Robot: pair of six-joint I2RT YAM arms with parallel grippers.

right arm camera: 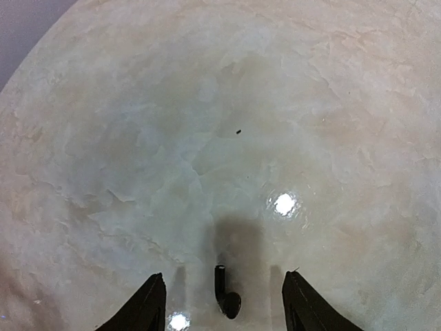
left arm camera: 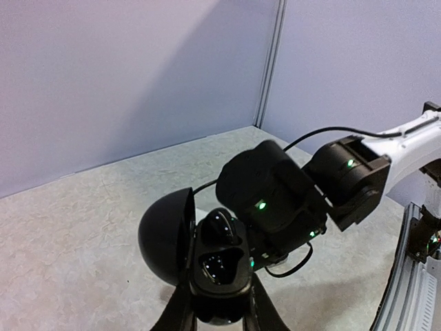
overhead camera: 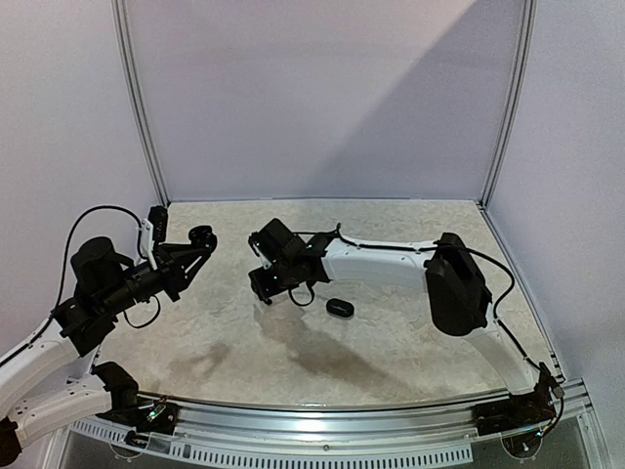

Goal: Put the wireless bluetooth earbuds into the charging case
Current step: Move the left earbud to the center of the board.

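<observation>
**Op:** One black earbud (right arm camera: 226, 300) lies flat on the table (right arm camera: 207, 138), at 6 o'clock in the right wrist view. The right gripper (right arm camera: 223, 277) hangs over it with jaws spread wide, the bud between them and untouched.

**Checker:** Case?

**Op:** The charging case (left arm camera: 222, 281) is up off the table, clamped in my left gripper (left arm camera: 220, 310), with its lid (left arm camera: 164, 238) swung open toward 9 o'clock. A seated earbud (left arm camera: 219, 224) sits in the far socket. The near socket looks empty, but it's glossy, so I'm not sure.

**Checker:** Risks?

**Op:** The bud is tiny and slick. If I close off-centre it squirts out sideways, and if I come in too low the tips scrape the table. If I grab it stem-wrong it won't drop into the socket. My right wrist is also near the case, so a bump could twist it in the left grip. From the top view there's a dark oval thing (overhead camera: 339, 307) at 3 o'clock of the right gripper. I can't tell what it is.
</observation>
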